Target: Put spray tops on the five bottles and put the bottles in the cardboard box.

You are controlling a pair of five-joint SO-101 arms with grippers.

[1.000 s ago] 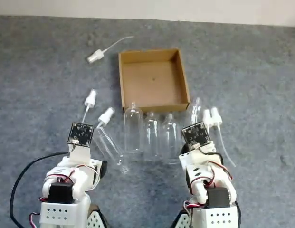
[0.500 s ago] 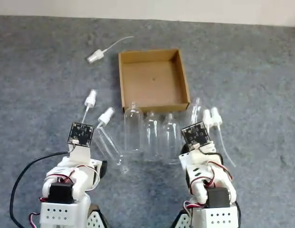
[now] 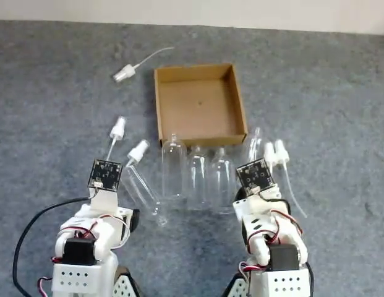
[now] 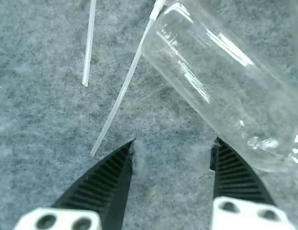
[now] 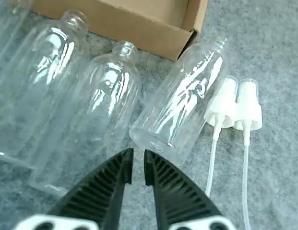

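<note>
Bottles (image 3: 174,167) lie uncapped in a row on the desk (image 3: 340,93) just beside the cardboard box (image 3: 201,139), spray tops (image 3: 138,151) loose either side, likely so each arm reaches both. Your left hand (image 4: 173,148) stands apart by one bottle's neck end; your right hand (image 5: 137,158) is nearly together, empty.

**White printed arms, black ribbed fingers**

In the lower part of the high view, the left arm (image 3: 93,238) and the right arm (image 3: 270,238) are white plastic shells with black servo blocks set into them. Each carries a small black square circuit board (image 3: 105,174) at its wrist. Thin red and pale wires (image 3: 275,218) loop over the joints. A thick black cable (image 3: 37,216) curves along the lower left. White bases (image 3: 74,279) dotted with holes line the bottom edge. The left gripper (image 4: 174,143) and the right gripper (image 5: 137,152) have black, ribbed, tapering fingers (image 4: 110,177) on white mounts with round screw holes.
</note>
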